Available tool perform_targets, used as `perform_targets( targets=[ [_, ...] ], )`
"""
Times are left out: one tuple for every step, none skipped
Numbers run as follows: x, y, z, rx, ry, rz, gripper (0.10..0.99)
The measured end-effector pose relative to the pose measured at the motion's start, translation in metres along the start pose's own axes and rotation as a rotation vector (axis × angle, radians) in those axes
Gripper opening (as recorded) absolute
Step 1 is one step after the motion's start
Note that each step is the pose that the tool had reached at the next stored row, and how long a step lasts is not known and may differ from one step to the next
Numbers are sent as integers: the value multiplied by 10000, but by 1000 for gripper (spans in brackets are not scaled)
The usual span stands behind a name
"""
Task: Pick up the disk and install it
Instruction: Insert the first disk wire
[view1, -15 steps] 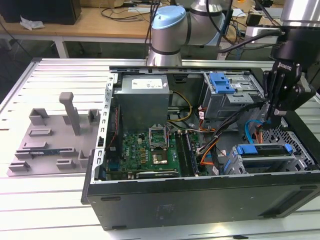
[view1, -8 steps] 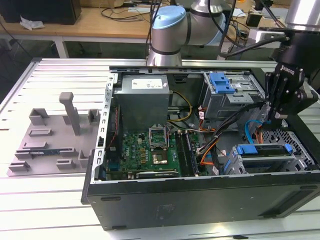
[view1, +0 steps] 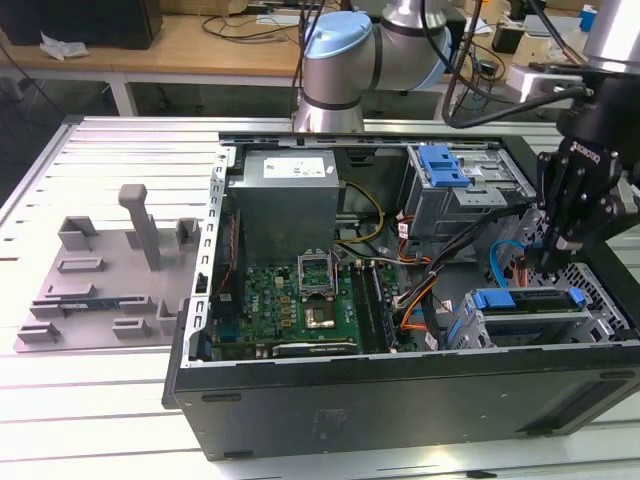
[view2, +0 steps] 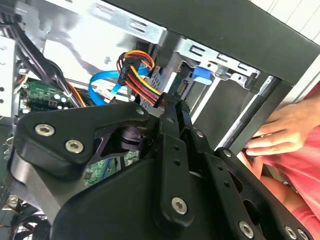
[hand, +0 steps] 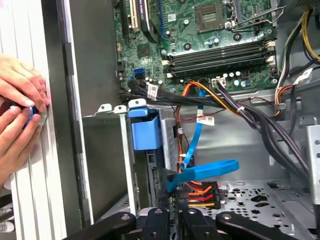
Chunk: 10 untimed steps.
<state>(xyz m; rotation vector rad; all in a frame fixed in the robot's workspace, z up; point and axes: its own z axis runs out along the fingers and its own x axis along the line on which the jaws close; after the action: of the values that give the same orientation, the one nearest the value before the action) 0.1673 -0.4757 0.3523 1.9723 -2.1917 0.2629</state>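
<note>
The disk (view1: 530, 302), silver with a blue carrier bracket, sits inside the lower drive bay at the front corner of the open computer case, on the exterior view's right. Its blue bracket (hand: 145, 130) stands in the bay's metal rails in the first wrist view. My black gripper (view1: 548, 262) hangs just above the disk's rear end. Its fingers are shut, and the tips (view2: 172, 106) meet at a power plug (hand: 200, 192) with red, yellow and orange wires. A blue data cable (hand: 200, 172) loops beside that plug.
A person's hands (hand: 20, 105) hold a small thing with blue on it beyond the case's outer edge. Inside the case lie the motherboard (view1: 290, 300), a grey power supply box (view1: 290, 200) and an upper cage with a blue latch (view1: 445, 165). A grey fixture plate (view1: 100, 270) lies on the exterior view's left.
</note>
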Motion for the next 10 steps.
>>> perform_targets(
  targets=[
    [22,-3,5,-5,-42,-1,165],
    [47,-7,12,-11,-107,-3,165],
    [67,-10,17,-18,-172,-4,165],
    [94,-15,24,-33,-315,-6,165],
    [121,-20,31,-55,-543,-9,165],
    [151,-25,39,-79,-797,-12,165],
    [165,-28,42,-90,-913,-14,165],
    [178,-31,45,-100,-1011,-16,165],
    [199,-36,48,-109,-1090,-16,165],
    [217,-42,51,-112,-1130,-16,165]
  ],
)
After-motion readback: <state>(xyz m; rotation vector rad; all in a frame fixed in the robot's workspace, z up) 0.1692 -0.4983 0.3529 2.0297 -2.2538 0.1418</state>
